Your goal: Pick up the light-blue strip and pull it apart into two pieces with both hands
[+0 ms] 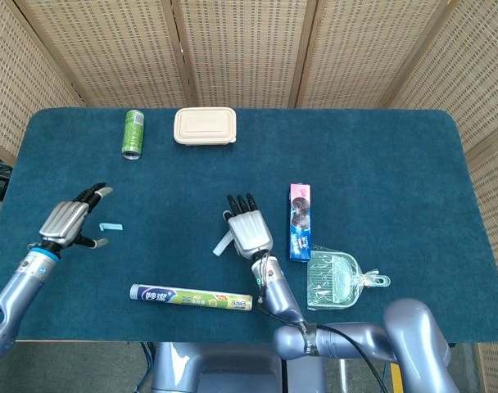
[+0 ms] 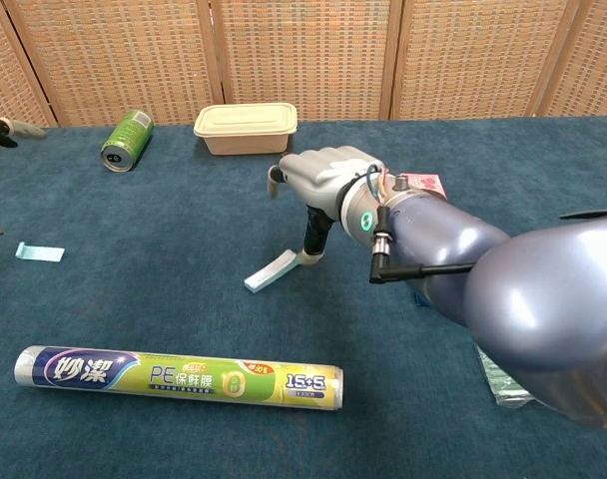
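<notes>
1. A dark blue table [image 1: 380,155] fills the head view, with woven screens behind its far edge.
2. The right arm reaches in from the near edge. The right hand [image 1: 249,228] is near the table's middle, with its fingers pointing toward the far edge in the head view. One fingertip touches the end of a piece of the light-blue strip [image 2: 271,271], which lies on the table; whether it is still pinched cannot be told.
3. The left hand [image 1: 66,223] hovers near the table's left edge, fingers spread and holding nothing.
4. A roll of cling film [image 1: 192,296] lies lengthwise near the front edge, between the two arms.
5. A clear bag holding a small green dustpan [image 1: 335,280] lies at front right.
6. A beige lidded box [image 1: 205,126] sits near the far edge.
7. A blue biscuit packet [image 1: 299,221] lies just right of the right hand.
8. A green can [image 1: 133,133] lies on its side, left of the box.
9. The other strip piece [image 1: 110,226] lies flat just right of the left hand.
</notes>
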You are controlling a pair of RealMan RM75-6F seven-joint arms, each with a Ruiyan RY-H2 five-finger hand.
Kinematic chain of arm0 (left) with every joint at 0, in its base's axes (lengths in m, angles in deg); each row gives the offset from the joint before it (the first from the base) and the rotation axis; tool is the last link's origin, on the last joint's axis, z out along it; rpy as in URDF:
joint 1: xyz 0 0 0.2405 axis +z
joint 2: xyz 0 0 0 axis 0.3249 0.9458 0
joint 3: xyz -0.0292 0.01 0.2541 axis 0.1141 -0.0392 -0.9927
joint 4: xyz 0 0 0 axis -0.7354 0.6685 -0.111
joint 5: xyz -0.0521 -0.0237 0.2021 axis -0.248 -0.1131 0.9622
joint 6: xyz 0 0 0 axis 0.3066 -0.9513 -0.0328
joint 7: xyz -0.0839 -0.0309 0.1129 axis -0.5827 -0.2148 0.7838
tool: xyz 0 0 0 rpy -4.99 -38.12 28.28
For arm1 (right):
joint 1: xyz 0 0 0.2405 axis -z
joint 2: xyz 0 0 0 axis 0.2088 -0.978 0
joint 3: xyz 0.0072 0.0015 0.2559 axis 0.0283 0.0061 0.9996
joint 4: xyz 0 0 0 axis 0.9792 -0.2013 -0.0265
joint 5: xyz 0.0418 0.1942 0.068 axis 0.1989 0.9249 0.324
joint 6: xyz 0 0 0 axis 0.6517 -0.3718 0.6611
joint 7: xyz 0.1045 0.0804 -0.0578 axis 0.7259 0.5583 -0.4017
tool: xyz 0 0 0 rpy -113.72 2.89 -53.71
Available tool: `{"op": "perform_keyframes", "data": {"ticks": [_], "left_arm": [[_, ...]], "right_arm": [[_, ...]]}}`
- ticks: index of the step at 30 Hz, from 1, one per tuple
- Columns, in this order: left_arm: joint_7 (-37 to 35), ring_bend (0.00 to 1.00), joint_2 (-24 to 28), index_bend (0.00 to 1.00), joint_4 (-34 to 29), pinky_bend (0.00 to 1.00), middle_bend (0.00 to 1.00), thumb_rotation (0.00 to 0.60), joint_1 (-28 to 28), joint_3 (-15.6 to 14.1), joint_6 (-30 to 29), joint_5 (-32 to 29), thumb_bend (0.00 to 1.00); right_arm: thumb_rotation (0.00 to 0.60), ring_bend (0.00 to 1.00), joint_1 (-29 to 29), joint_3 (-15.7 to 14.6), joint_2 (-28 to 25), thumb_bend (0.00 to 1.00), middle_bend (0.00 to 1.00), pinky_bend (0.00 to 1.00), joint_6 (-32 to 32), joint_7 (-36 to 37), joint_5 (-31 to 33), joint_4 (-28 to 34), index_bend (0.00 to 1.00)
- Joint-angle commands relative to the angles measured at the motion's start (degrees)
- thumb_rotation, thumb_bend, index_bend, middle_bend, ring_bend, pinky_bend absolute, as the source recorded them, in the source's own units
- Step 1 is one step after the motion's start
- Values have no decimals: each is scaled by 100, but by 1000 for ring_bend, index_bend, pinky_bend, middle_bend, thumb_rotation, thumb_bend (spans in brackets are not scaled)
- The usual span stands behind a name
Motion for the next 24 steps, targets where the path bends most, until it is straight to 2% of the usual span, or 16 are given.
{"op": "perform_keyframes", "data": {"ticks": [1, 3, 5, 8, 10, 13, 17, 20, 24], "left_arm": [[-72, 0, 131, 0, -154, 174, 0, 600, 76, 87, -99, -85, 0], [-114, 0, 309, 0, -388, 134, 0, 600, 171, 137, -238, -115, 0], [-73, 0, 604, 0, -770, 87, 0, 600, 420, 191, -627, -202, 0], [130, 0, 800, 0, -1178, 15, 0, 600, 732, 192, -1080, -307, 0], [242, 0, 867, 0, -1417, 0, 0, 600, 993, 188, -1440, -408, 0], [308, 0, 869, 0, -1721, 0, 0, 600, 1441, 151, -2066, -469, 0], [243, 0, 802, 0, -1888, 0, 0, 600, 1935, 12, -2684, -300, 0], [169, 0, 791, 0, -1915, 0, 0, 600, 2164, -82, -2925, -126, 0], [77, 0, 769, 0, -1844, 0, 0, 600, 2301, -164, -3032, 107, 0]], "right_arm": [[600, 0, 121, 14, -210, 8, 0, 0, -97, 105, -176, 304, 0], [600, 0, 283, -27, -512, 2, 0, 0, -268, 262, -505, 728, 0], [600, 0, 646, -129, -1095, 2, 0, 0, -756, 591, -1205, 1403, 0], [600, 0, 1122, -460, -1805, 18, 0, 0, -1069, 1086, -1995, 1945, 0], [600, 0, 1503, -739, -2304, 26, 0, 0, -1371, 1498, -2615, 2082, 0], [600, 0, 2188, -1251, -3035, 7, 0, 0, -1986, 2246, -3555, 1911, 0], [600, 0, 3060, -1756, -3661, 0, 0, 0, -2690, 3330, -4229, 1392, 0], [600, 0, 3521, -2039, -3895, 0, 0, 0, -2945, 3957, -4538, 974, 0], [600, 0, 3970, -2239, -3981, 0, 0, 0, -3105, 4473, -4694, 621, 0]]}}
